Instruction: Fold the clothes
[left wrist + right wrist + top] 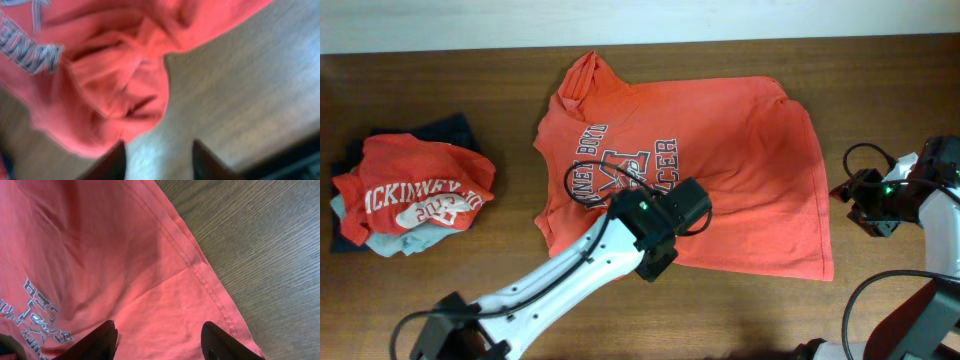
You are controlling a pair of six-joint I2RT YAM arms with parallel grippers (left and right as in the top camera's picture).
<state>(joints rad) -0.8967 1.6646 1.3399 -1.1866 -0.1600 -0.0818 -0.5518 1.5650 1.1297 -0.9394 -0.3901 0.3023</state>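
Two claws, left claw [159, 152] and right claw [159, 329], both spread and empty, hover over one orange-red T-shirt [740, 170] with grey-white chest lettering, lying mostly flat mid-counter [880, 90], well apart from one pile of folded clothes [410, 190].

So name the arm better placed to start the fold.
Left, probably: the left gripper hangs open over the near edge of the orange shirt; the right gripper sits beyond its hem.
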